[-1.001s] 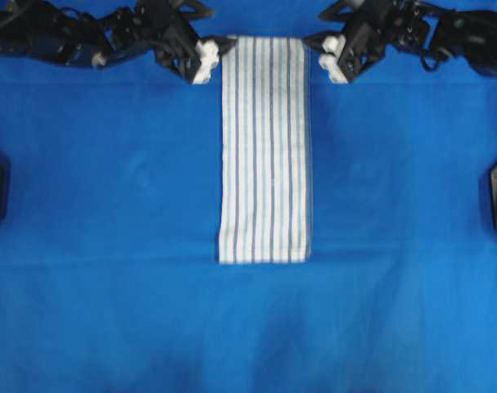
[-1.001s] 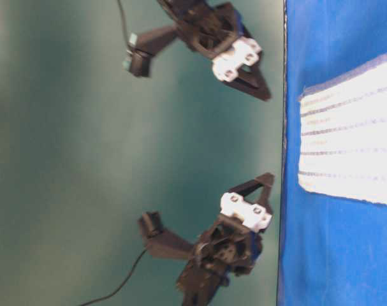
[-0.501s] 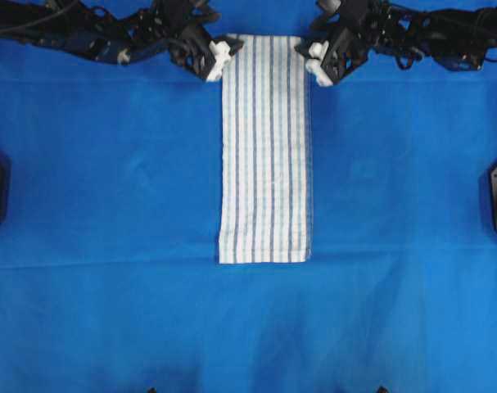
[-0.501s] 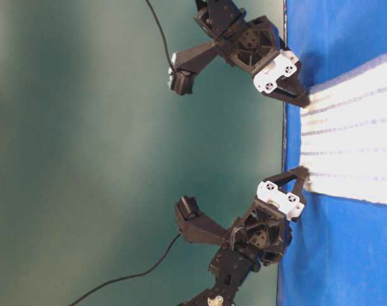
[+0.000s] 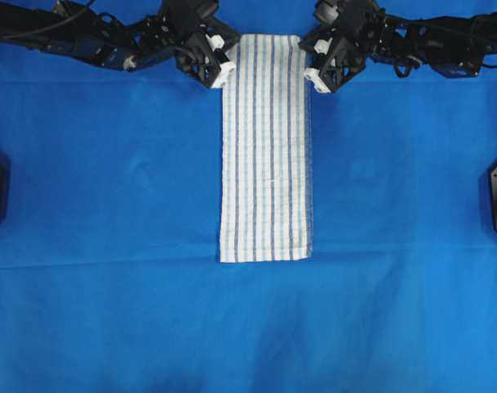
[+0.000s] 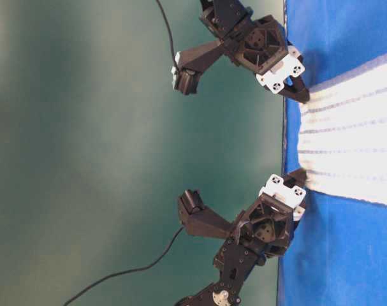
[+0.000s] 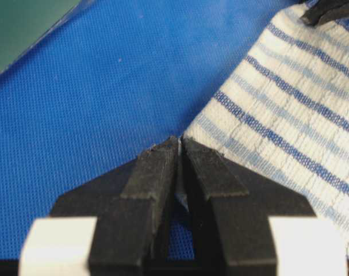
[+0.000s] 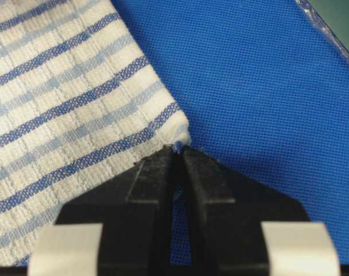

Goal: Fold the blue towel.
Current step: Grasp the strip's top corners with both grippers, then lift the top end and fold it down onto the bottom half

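Seen from overhead, the blue-striped white towel lies as a long, narrow folded strip down the middle of the blue table cloth that covers the tabletop, its far short edge at the top of the view between the two arms and its near edge flat and free. That view shows both arms reaching in low from the upper corners, the left pincer at the towel's far left corner and the right pincer at its far right corner, but not whether cloth is caught. The wrist views settle it. In the left wrist view the left pincer has its two black fingers pressed together, with a sliver of white towel corner caught between them. In the right wrist view the right pincer is likewise drawn together, the towel's corner nipped at its tip, with only a small bit of the corner showing there. The table-level view, turned on its side, adds what the others hide: both wrists angle down toward the cloth's edge, the fingertips of each pincer meeting the towel right at the tabletop's border, and the towel edge between them lies flat.
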